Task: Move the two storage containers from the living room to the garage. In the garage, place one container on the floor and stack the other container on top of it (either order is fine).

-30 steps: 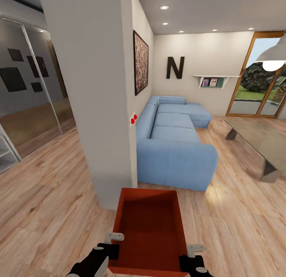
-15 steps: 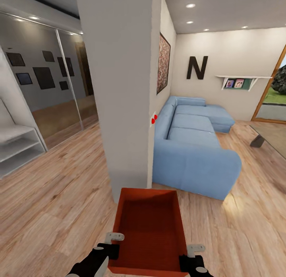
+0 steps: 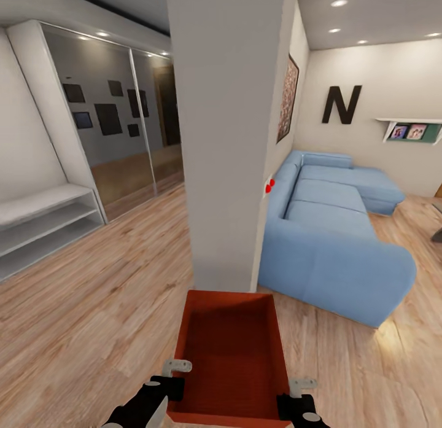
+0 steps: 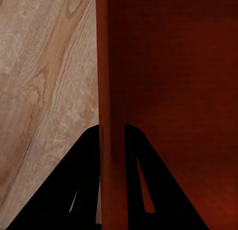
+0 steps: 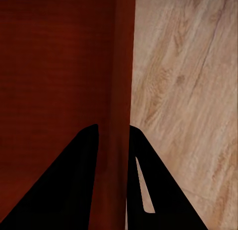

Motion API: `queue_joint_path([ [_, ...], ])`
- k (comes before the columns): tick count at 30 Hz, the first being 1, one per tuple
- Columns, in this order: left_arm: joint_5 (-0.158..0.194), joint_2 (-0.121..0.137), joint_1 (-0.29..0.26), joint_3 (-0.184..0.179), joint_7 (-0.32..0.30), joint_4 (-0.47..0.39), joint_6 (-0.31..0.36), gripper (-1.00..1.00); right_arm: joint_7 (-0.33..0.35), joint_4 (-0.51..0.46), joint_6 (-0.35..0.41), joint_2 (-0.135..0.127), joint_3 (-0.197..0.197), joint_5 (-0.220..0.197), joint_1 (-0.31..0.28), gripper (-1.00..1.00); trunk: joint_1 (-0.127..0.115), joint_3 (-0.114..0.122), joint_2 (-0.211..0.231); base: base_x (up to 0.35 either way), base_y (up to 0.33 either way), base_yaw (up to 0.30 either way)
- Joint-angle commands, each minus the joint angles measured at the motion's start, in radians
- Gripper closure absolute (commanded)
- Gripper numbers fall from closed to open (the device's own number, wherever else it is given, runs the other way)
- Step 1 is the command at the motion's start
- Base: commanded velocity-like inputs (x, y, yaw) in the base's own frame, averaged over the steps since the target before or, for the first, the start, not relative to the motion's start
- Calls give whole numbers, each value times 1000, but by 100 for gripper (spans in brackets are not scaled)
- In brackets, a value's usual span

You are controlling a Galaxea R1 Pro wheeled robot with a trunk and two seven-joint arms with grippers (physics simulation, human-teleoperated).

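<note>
The near end of the storage container [image 3: 233,354] is running off the head view's lower edge. The pillar [image 3: 230,139] is hiding part of the blue sofa [image 3: 334,231]. The wall shelf [image 3: 411,130] is being cropped at the right edge, its small pictures too tiny to read.

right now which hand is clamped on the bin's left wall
The left hand: its fingers straddle the left wall of the orange-red bin. The right hand pinches the opposite wall.

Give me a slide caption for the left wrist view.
Left gripper fingers pinch the orange-red storage container wall above the wood-plank floor.
</note>
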Motion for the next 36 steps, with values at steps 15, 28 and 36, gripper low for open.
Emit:
queue_joint_path([
  [15, 6, 0, 0, -16, 8, 1, 6, 100, -9, 1, -8, -1, -6, -4, -2, 100, 0, -1, -1, 0, 0, 294],
  [28, 6, 0, 0, -16, 8, 1, 6, 100, -9, 1, -8, -1, -6, -4, -1, 100, 0, -1, -1, 0, 0, 294],
  [36, 6, 0, 0, -16, 8, 1, 6, 100, -10, 1, -8, -2, -6, -4, -2, 100, 0, -1, -1, 0, 0, 294],
])
